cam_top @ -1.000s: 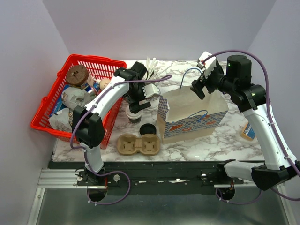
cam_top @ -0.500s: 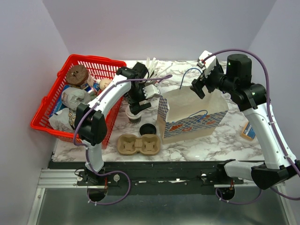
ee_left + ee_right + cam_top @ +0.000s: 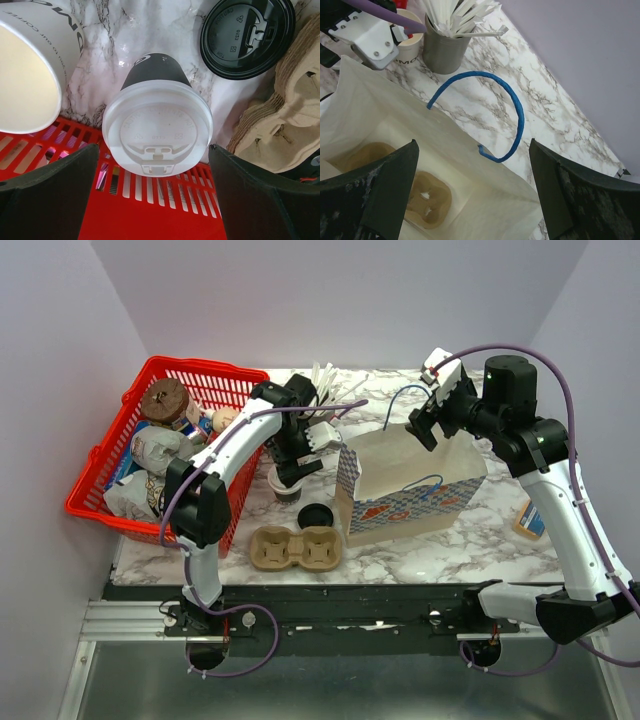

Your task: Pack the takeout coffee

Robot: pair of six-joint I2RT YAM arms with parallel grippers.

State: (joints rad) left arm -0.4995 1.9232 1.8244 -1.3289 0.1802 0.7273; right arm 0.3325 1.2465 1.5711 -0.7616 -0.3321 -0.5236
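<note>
The takeout coffee [image 3: 157,131], a dark cup with a white lid, stands on the marble table next to the red basket [image 3: 105,455]. It shows in the top view [image 3: 287,492] just under my left gripper [image 3: 288,472]. My left gripper [image 3: 154,148] is open, and the lid sits between its fingers without touching them. The white paper bag [image 3: 410,490] with blue handles stands open at centre right. My right gripper [image 3: 428,426] is open and empty above the bag's far edge. In the right wrist view it [image 3: 473,143] hangs over the blue handle [image 3: 512,100].
A black lid [image 3: 316,515] and a cardboard cup carrier [image 3: 298,548] lie in front of the coffee. A cream cup [image 3: 30,70] and a grey cup of straws [image 3: 445,47] stand behind. A carrier [image 3: 427,200] lies inside the bag. A bottle [image 3: 528,520] is at far right.
My left arm's elbow has shifted slightly to the right while its gripper stays over the coffee. The right arm has not moved.
</note>
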